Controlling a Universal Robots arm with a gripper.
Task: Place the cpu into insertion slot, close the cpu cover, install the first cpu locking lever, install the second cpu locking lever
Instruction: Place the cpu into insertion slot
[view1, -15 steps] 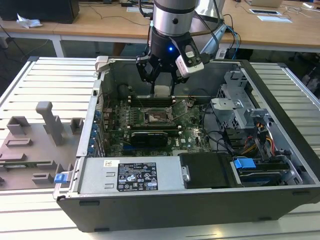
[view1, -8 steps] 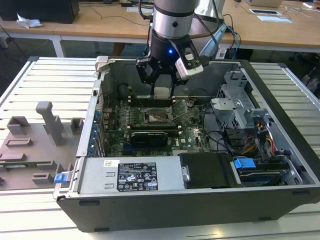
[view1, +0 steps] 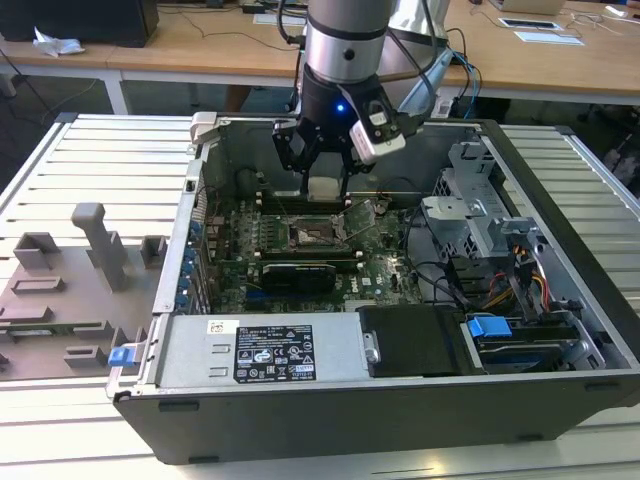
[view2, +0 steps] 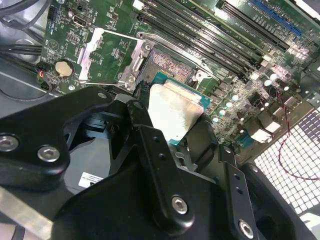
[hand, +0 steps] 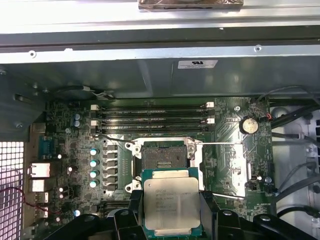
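The cpu (hand: 171, 202) is a pale silver square chip with a green edge, and my gripper (hand: 171, 212) is shut on it with a black finger on each side. It hangs level above the board, beside the insertion slot (hand: 162, 157) and not in it. The slot's dark pin field lies bare. The cpu cover (hand: 222, 167) is flipped open away from the slot, with green board showing through its window. A thin locking lever (hand: 111, 137) stands raised at the slot's edge. In the exterior view the gripper (view1: 325, 175) holds the cpu (view1: 325, 188) over the slot (view1: 315, 235) inside the open computer case.
Long black memory slots (hand: 150, 112) run beside the socket. A black bar (view1: 298, 273) lies on the board nearer the power supply (view1: 265, 350). A drive cage (view1: 475, 215) and cables (view1: 520, 285) are on the exterior view's right. A grey fixture (view1: 70, 285) sits outside the case.
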